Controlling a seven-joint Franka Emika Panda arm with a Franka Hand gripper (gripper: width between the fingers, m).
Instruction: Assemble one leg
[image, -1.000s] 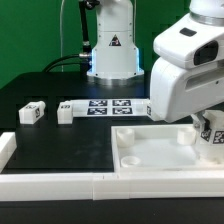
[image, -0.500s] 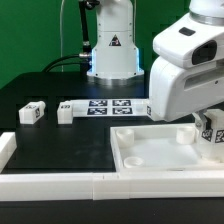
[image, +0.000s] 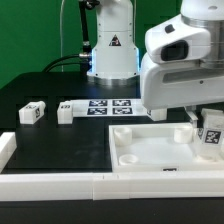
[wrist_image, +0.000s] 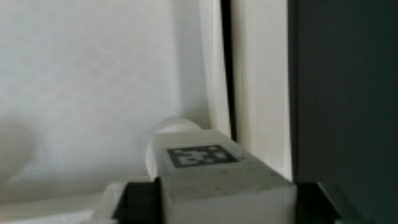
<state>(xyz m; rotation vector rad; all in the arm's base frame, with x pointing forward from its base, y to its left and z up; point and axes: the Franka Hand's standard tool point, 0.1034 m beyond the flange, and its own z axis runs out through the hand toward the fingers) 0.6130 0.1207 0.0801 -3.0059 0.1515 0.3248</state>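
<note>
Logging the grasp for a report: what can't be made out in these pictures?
- Exterior view: the jaws, hidden behind the white robot arm.
- Exterior view: small white plastic leg, cut off by the picture's edge.
- Wrist view: the leg's far end, too blurred to tell whether it touches the large white rimmed panel.

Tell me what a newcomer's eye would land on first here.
The bulky white arm fills the exterior view's upper right, its gripper shut on a tagged leg by the white panel's edge. At the exterior view's left, two loose legs lie on the black table beside the marker board.
</note>
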